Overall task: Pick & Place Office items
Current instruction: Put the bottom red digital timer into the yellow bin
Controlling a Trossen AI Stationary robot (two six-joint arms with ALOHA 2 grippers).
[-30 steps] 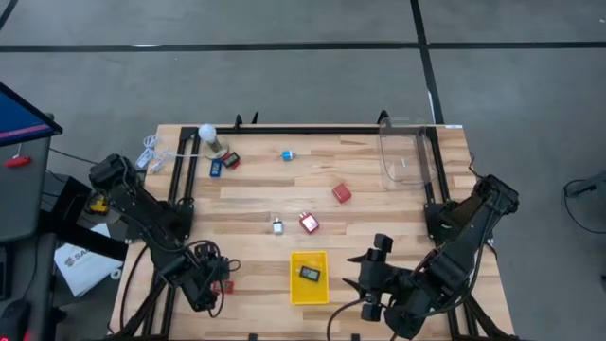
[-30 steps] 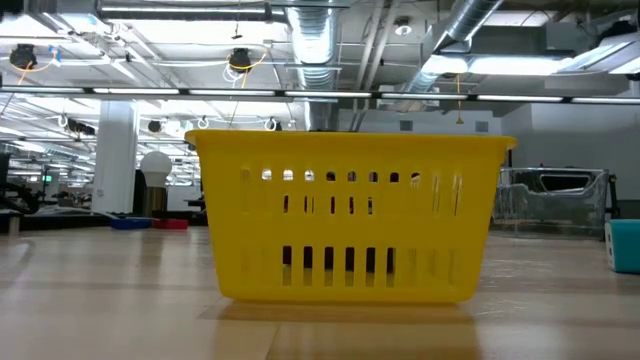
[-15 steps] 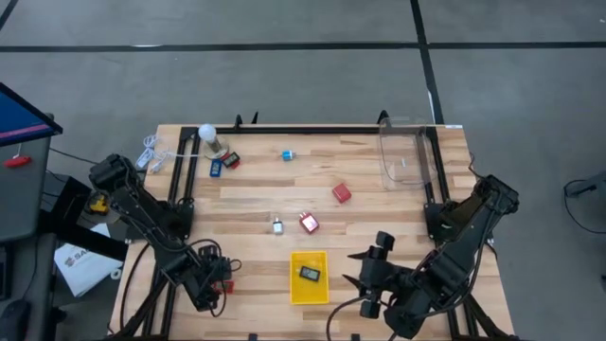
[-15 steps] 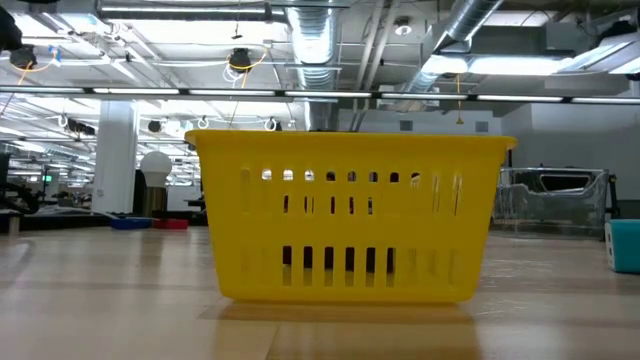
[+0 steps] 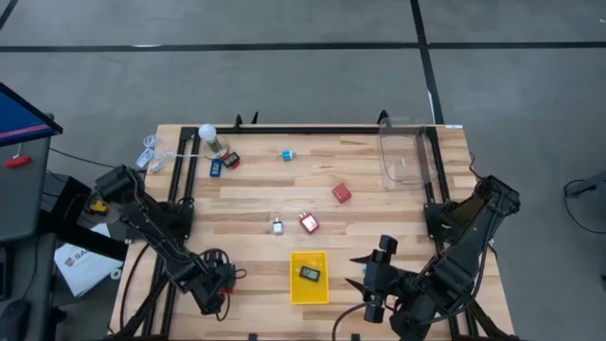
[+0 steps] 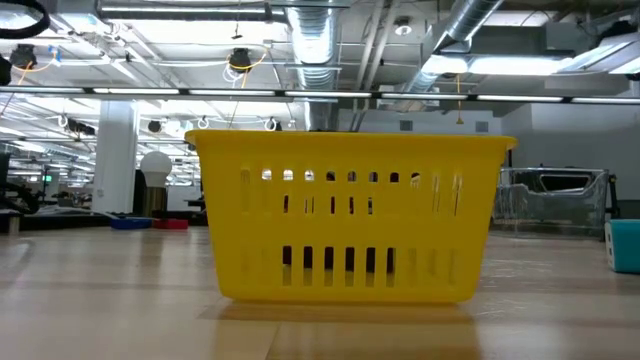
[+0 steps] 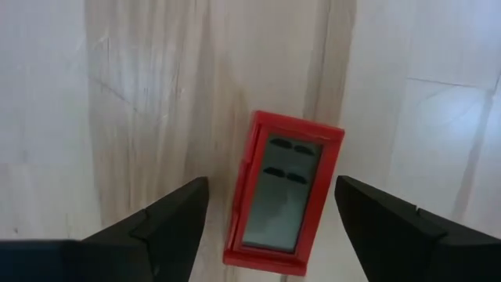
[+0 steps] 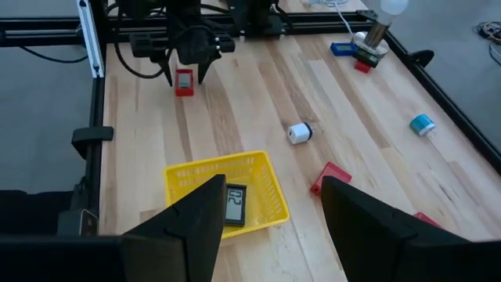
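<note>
Judging by one black display piece (image 8: 235, 205) lying in the yellow tray (image 5: 309, 278), little is done: the left gripper (image 7: 270, 215) hangs spread wide over a red display piece (image 7: 283, 192) on the table, the right gripper (image 8: 266, 215) waits open near the tray, and other items remain scattered

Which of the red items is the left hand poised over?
The red-framed display piece between the open left hand fingers at the table's near-left corner, apart from the red blocks mid-table.

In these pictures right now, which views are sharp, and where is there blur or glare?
Left wrist view: red device sharp, fingers soft, table pale and washed out. Low view: yellow tray sharp, ceiling lights glaring. High view: evenly lit, small items tiny.
</note>
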